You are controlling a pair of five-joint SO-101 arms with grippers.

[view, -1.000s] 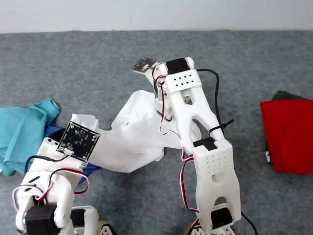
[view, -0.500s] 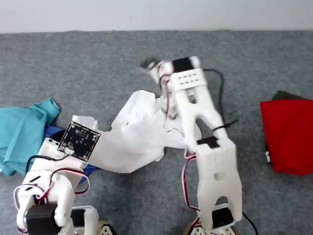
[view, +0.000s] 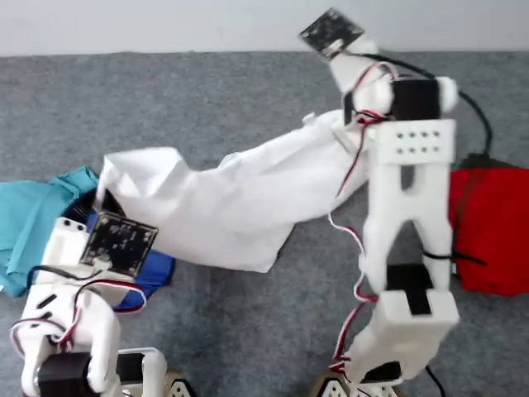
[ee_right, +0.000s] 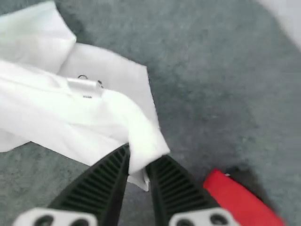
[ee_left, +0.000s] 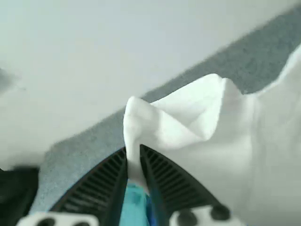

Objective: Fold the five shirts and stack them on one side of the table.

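High view: the white shirt (view: 240,198) spans the middle of the grey counter (view: 165,91), held up at its ends by 2 claws. The left claw (ee_left: 134,162) is at the end nearest the teal shirt. The left wrist view shows it closed tight on a pinched fold of white cloth, which rises in a peak above the black fingers. The right claw (ee_right: 136,160) is likewise clamped on a bunched edge of the white shirt at the opposite end, toward the far edge of the counter. In the right wrist view the cloth trails away from that claw, and a small tag shows on the fabric. Between the 2 grips the shirt sags in wrinkles toward the counter.

The teal shirt (view: 33,223) lies crumpled on the left arm's side of the counter. A blue shirt (view: 157,269) peeks out beside it, partly covered by the white shirt and the left arm. A red shirt (view: 492,240) lies folded on the opposite side, just beside the right arm. It rests on a dark green garment (view: 483,160), whose edge shows along its far side.
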